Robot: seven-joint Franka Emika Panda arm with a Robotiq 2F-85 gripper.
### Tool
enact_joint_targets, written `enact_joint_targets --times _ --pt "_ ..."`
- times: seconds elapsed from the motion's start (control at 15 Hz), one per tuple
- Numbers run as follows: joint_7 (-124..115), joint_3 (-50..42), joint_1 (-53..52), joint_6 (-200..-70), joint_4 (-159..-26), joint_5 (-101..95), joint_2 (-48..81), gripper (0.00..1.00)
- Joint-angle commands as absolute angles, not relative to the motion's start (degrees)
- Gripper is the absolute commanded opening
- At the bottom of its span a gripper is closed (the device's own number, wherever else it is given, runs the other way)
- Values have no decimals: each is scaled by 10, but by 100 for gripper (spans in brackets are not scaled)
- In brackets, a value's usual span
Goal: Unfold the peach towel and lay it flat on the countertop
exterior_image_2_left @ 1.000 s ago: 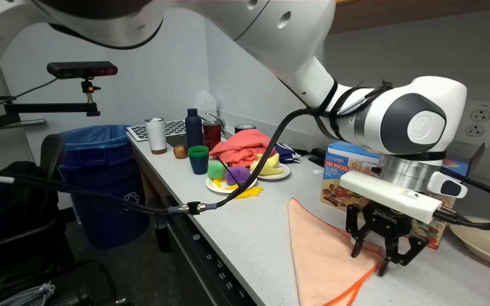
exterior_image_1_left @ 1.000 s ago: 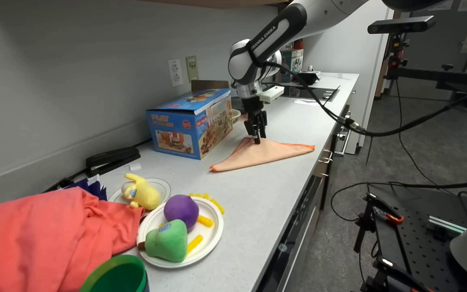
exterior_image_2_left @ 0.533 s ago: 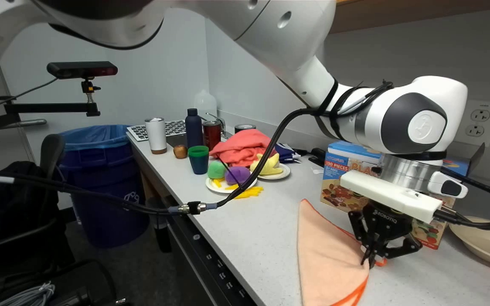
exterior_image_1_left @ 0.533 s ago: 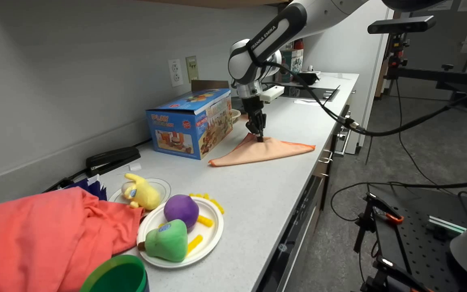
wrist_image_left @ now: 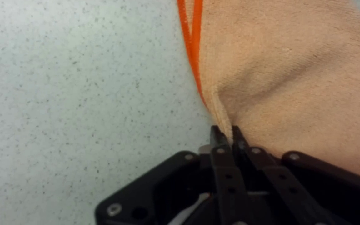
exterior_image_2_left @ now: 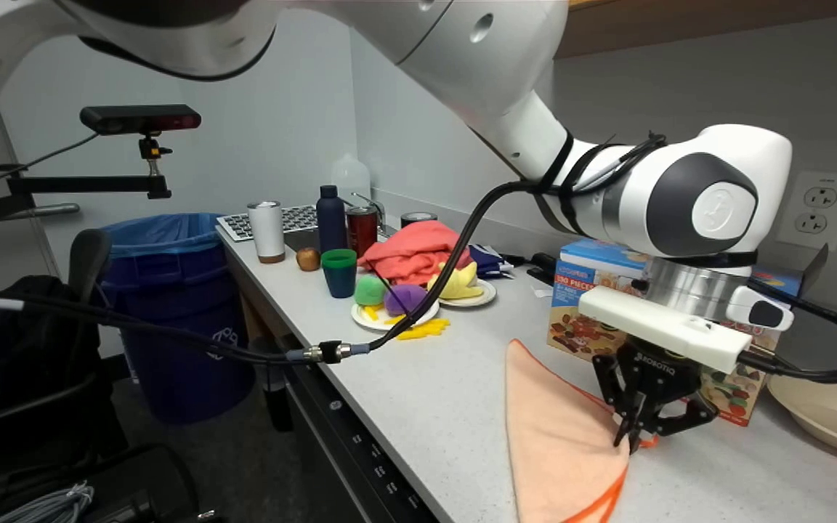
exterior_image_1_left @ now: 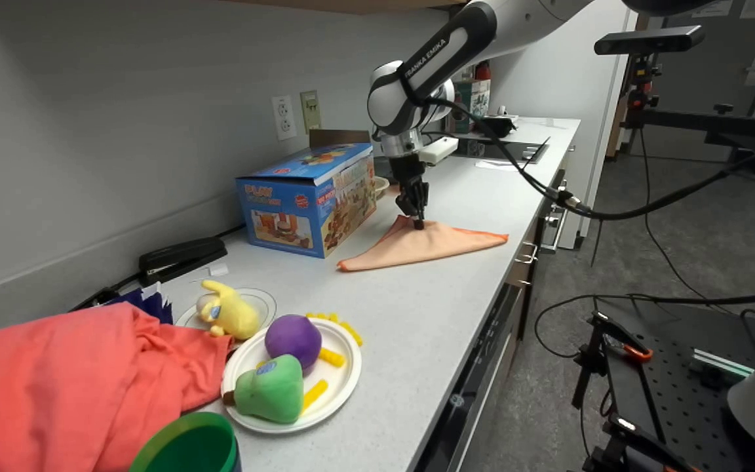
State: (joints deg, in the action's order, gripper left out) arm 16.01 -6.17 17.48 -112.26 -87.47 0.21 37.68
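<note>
My black jointed fingers (wrist_image_left: 224,161) have just closed, pinching the orange-hemmed, triangle-folded peach cloth towel (exterior_image_1_left: 425,246), one corner near the front edge of the speckled pale-grey tabletop (exterior_image_1_left: 404,314); unfolding can probably begin

The peach towel (exterior_image_2_left: 560,436) is orange-edged, the countertop (wrist_image_left: 89,93) speckled.

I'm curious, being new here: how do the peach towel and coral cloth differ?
The peach towel is folded into a rough triangle; the coral cloth is heaped. The peach towel has orange edging; the coral cloth looks one colour. The tool pinches the peach towel, not the coral cloth. Both lie on the counter.
</note>
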Motion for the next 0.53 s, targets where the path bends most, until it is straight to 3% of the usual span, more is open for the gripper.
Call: enact_joint_targets --times 0.0,0.47 --pt "185 -55 169 -1151 -917 -3 334 0" --pt "203 -48 162 -1207 -975 -2 281 1"
